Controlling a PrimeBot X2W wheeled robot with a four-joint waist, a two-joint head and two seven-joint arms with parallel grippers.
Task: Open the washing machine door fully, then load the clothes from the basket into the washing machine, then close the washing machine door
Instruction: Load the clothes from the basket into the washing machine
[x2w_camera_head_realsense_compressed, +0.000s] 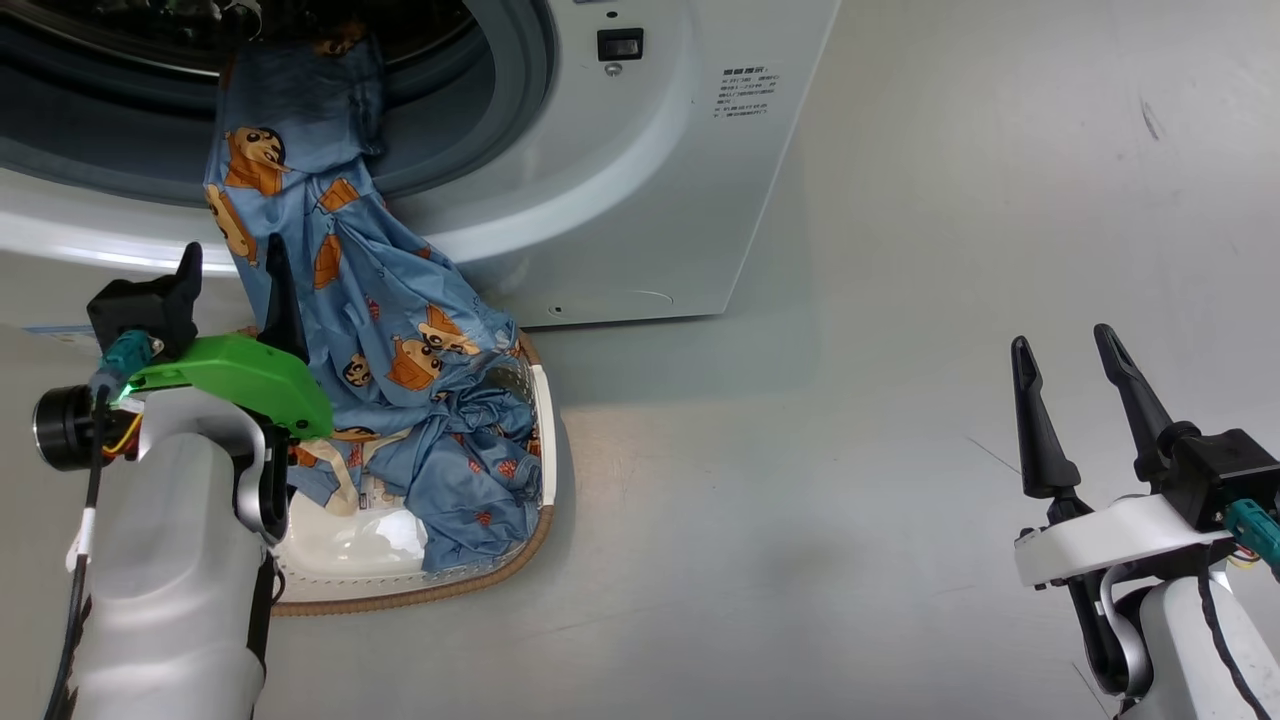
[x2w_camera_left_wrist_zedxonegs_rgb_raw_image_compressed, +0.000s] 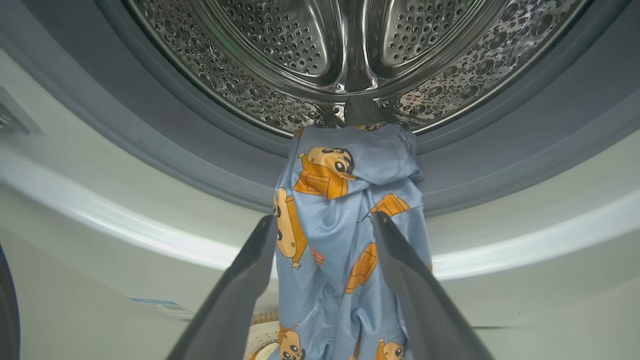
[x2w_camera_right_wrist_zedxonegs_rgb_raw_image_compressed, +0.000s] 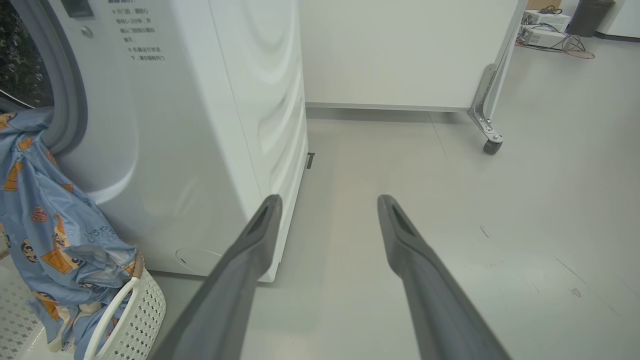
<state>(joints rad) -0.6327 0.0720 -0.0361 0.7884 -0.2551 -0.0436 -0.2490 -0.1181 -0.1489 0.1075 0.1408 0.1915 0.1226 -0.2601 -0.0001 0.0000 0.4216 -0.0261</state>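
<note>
clothes hang drum to basket, washer label txt illegible

Smooth pale grey floor runs to a white wall panel standing on a metal-bracketed castor wheel; tangled cables lie beyond.
</note>
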